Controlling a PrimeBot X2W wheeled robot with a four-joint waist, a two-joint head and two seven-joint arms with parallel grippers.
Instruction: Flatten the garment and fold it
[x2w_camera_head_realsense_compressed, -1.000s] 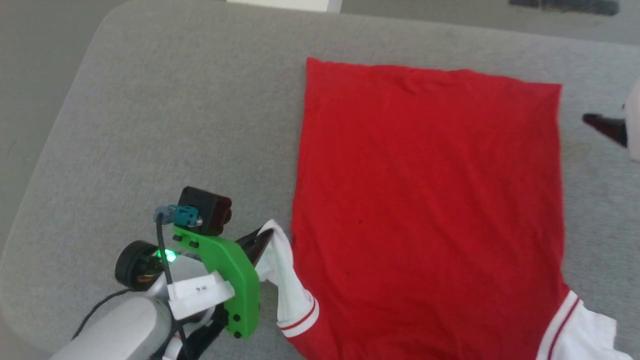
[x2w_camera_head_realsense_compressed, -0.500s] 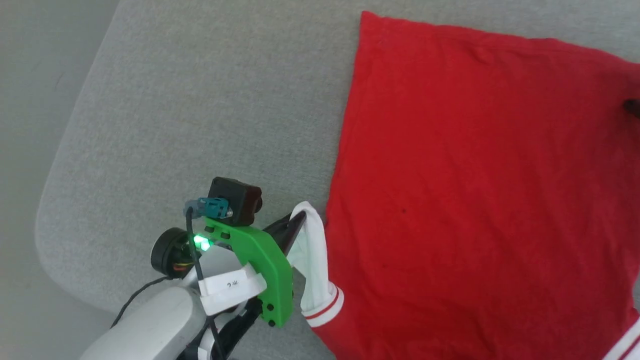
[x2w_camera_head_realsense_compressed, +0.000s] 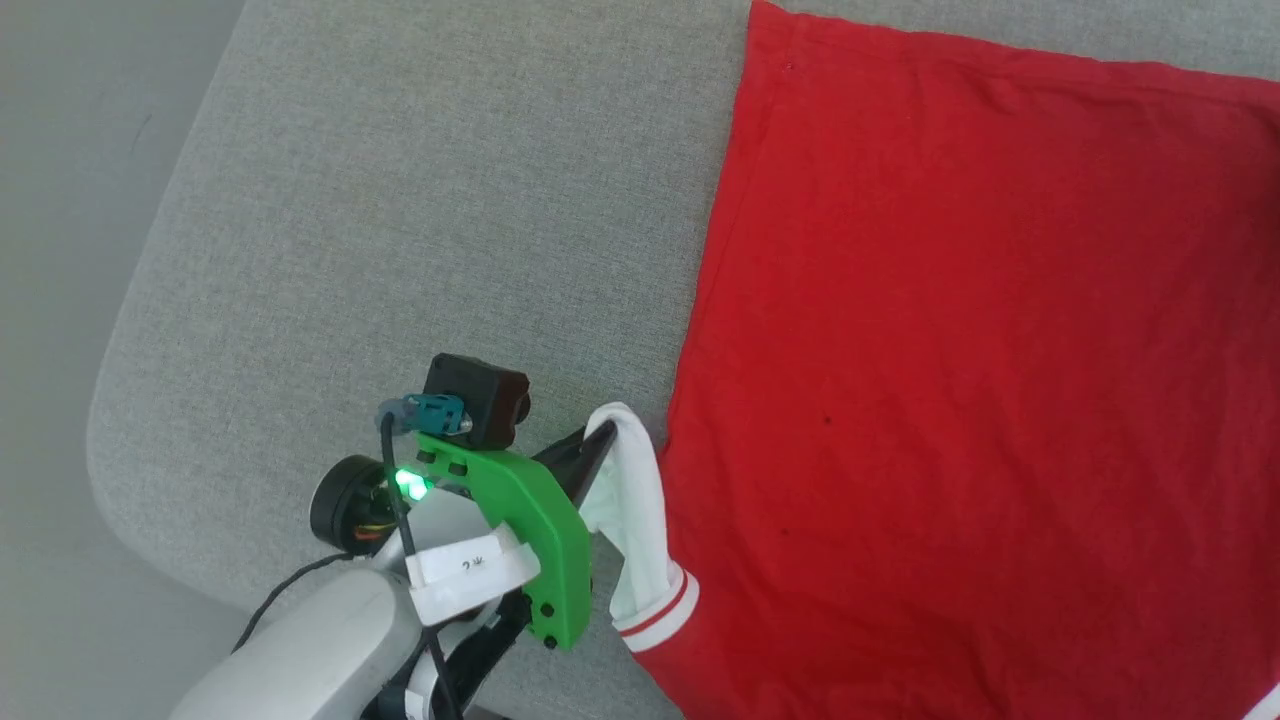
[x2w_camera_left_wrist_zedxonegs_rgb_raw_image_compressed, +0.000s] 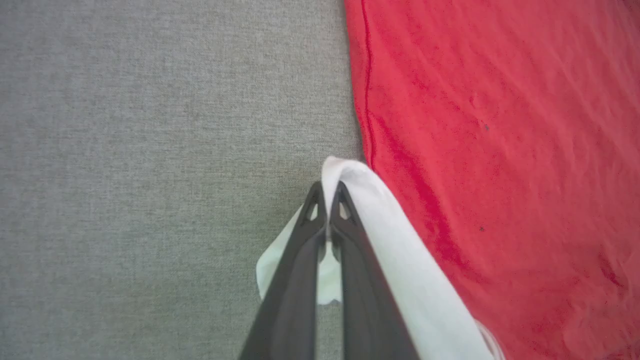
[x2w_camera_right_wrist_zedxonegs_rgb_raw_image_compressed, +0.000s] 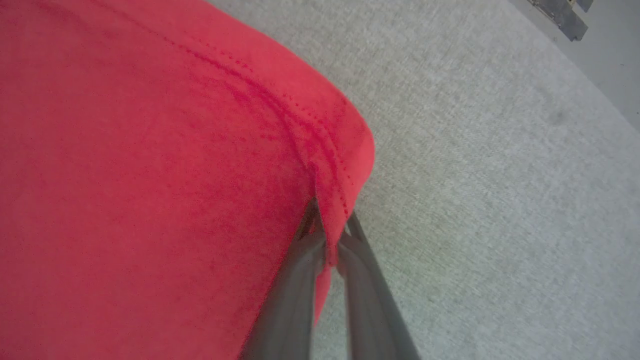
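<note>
1. Grey fabric surface (x2w_camera_head_realsense_compressed: 400, 200) underlies everything. The garment (x2w_camera_head_realsense_compressed: 950, 350) lies spread on it, plain red side up, running from 5 to 1 o'clock in the head view.
2. Nearest, 6 o'clock: left gripper (x2w_camera_left_wrist_zedxonegs_rgb_raw_image_compressed: 327, 192) pinched tight on the white sleeve (x2w_camera_left_wrist_zedxonegs_rgb_raw_image_compressed: 380, 210), beside the red side seam.
3. Farther out: right gripper (x2w_camera_right_wrist_zedxonegs_rgb_raw_image_compressed: 330, 222) clamped on a red hem corner (x2w_camera_right_wrist_zedxonegs_rgb_raw_image_compressed: 350, 150).
4. Step, judged: flattening, both holds set. Next calls for an even outward pull, keeping the cloth low.
</note>
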